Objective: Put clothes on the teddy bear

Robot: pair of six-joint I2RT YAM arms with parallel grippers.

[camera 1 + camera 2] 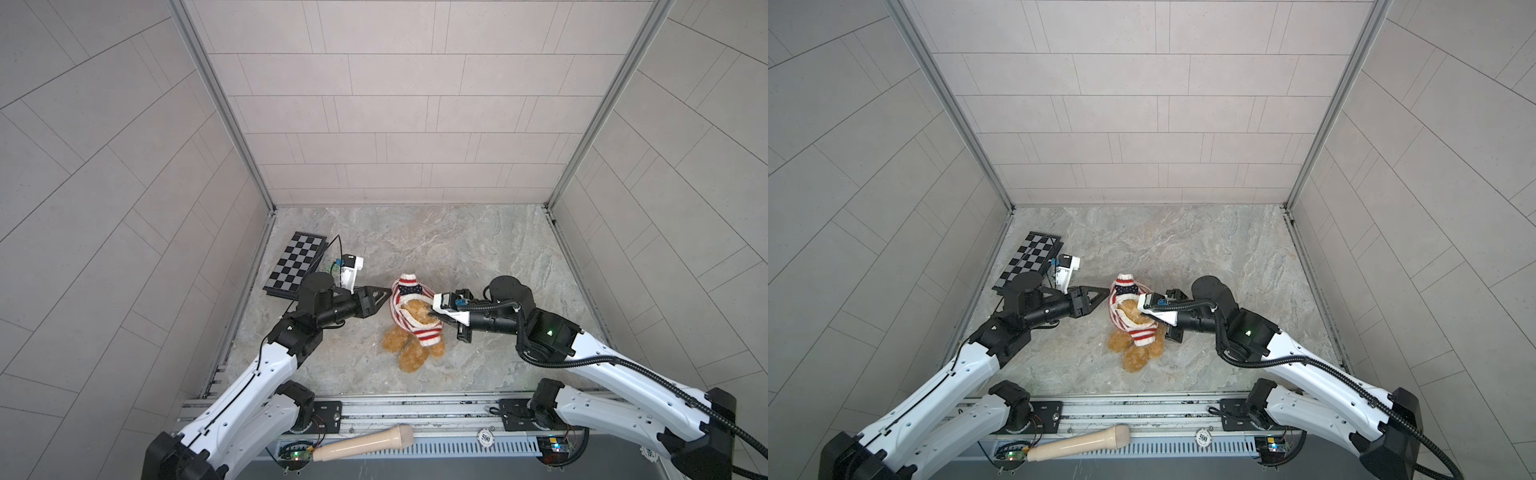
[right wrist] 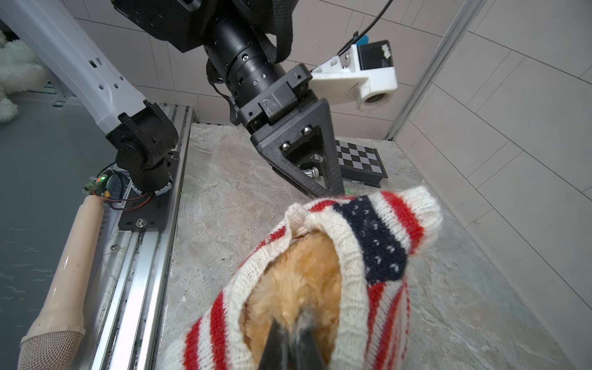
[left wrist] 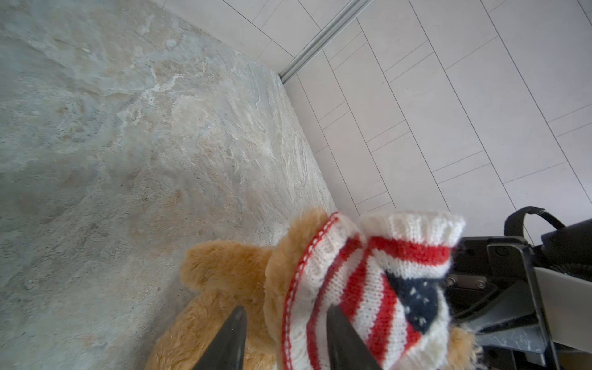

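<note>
Right wrist view shows my right claw point(image 2: 293, 323) clamped on the fur of the teddy bear point(image 2: 307, 272), half inside the striped sweater point(image 2: 371, 243) near the middle of the desk point(image 1: 457, 249), my left claw point(image 3: 285, 309) parted beside it.

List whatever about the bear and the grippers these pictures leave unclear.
- Teddy bear face: seen in no view; the sweater seems to cover it.
- What the shut right gripper pinches: right wrist view blurred, tips sunk in fur; top views, its camera mount covers them.
- Chessboard near corner: both top views, behind the left arm.
</note>
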